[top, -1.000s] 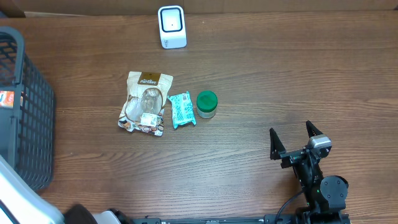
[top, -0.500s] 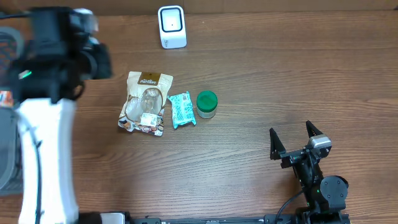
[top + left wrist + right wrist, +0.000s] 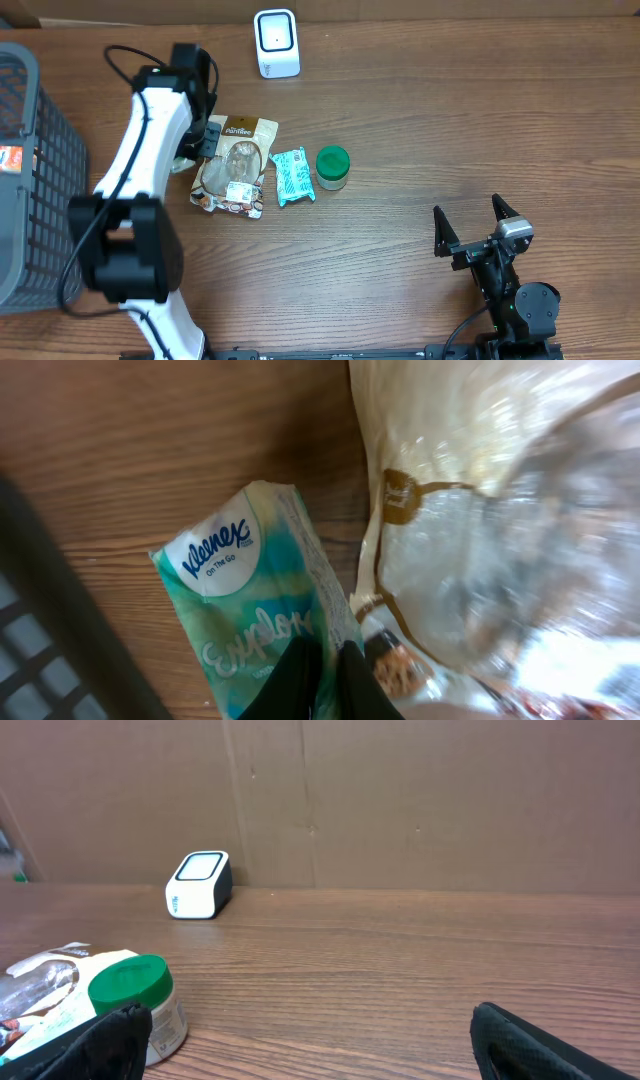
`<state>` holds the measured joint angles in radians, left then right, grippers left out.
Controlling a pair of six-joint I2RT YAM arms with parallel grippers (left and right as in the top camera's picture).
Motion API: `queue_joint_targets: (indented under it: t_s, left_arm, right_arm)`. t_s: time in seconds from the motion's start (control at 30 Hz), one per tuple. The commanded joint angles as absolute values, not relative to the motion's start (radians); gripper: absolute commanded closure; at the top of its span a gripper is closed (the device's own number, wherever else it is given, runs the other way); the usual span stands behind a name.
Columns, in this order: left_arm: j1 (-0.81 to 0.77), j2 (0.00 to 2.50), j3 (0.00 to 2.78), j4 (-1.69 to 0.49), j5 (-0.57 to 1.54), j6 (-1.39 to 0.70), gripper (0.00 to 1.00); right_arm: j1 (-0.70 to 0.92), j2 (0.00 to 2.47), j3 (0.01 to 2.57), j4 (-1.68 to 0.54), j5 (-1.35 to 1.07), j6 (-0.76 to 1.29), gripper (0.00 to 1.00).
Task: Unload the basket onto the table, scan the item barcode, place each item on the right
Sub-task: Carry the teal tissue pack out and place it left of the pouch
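— Items, overhead view?
— I log a white box scanner point(image 3: 277, 42) at the far edge. Mid-table in a row: brown-and-clear snack pouch point(image 3: 235, 165), teal tissue pack point(image 3: 292, 176), green-lidded jar point(image 3: 332, 167). Left gripper point(image 3: 208, 138) sits at the pouch's upper-left corner. Right gripper point(image 3: 470, 222) is well apart, spread wide.
— Left wrist?
— Fingers point(image 3: 300, 678) pressed together on a second tissue pack held above the table, pouch just beside.
— Right wrist?
— I see both fingers point(image 3: 110, 1038) far apart, jar at left, scanner beyond.
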<state>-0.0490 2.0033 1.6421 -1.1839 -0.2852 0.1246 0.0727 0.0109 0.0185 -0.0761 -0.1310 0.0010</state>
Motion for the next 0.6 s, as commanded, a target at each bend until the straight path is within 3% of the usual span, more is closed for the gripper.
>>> queue_joint_targets:
  t_s: [0.0,0.57]
  left_arm:
    - [-0.047,2.078,1.639,-1.188,-0.348,0.123,0.96]
    - [-0.182,2.112,1.639,-1.126,0.001,0.206,0.96]
  right_arm:
    - [0.078,0.003,0.008,-0.072,-0.135,0.006,0.00]
    - [0.078,0.003,0.008,-0.072,-0.135,0.006,0.00]
